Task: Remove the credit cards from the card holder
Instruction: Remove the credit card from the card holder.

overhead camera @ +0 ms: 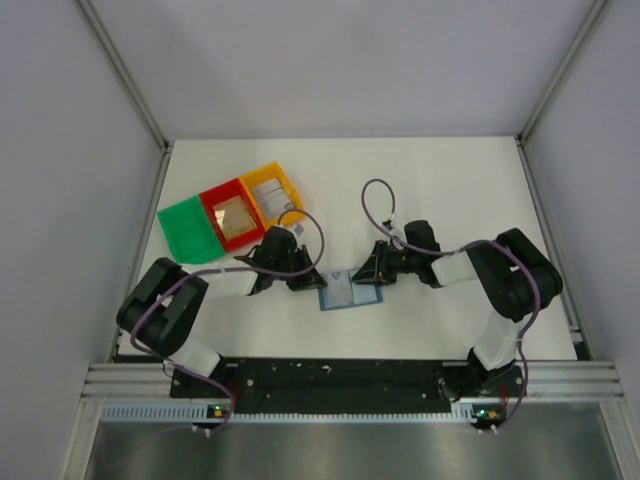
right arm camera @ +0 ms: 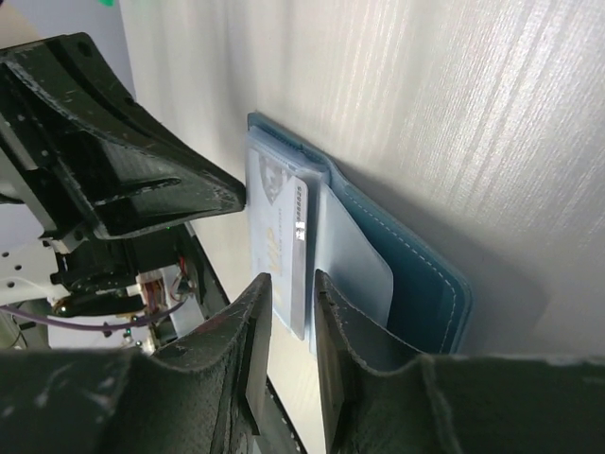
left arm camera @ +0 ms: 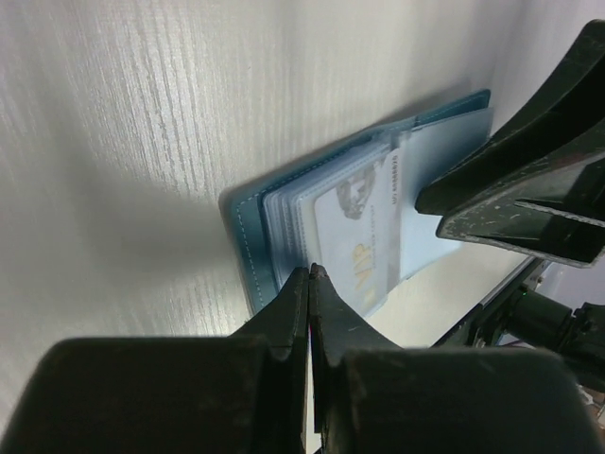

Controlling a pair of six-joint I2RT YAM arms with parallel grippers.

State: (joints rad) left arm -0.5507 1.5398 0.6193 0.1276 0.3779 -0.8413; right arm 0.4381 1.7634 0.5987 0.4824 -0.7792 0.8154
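Right gripper jaws narrowly apart, end of the white card sitting in the gap; we can't tell if the pads touch it. Left gripper closed tight, tips at the card holder edge, contact unclear. Card holder lies open on the table between both arms, its ends visible from above.

The card holder is flanked at both ends by the left gripper and right gripper. Bare table is left beyond it, with three trays crowded at far left.
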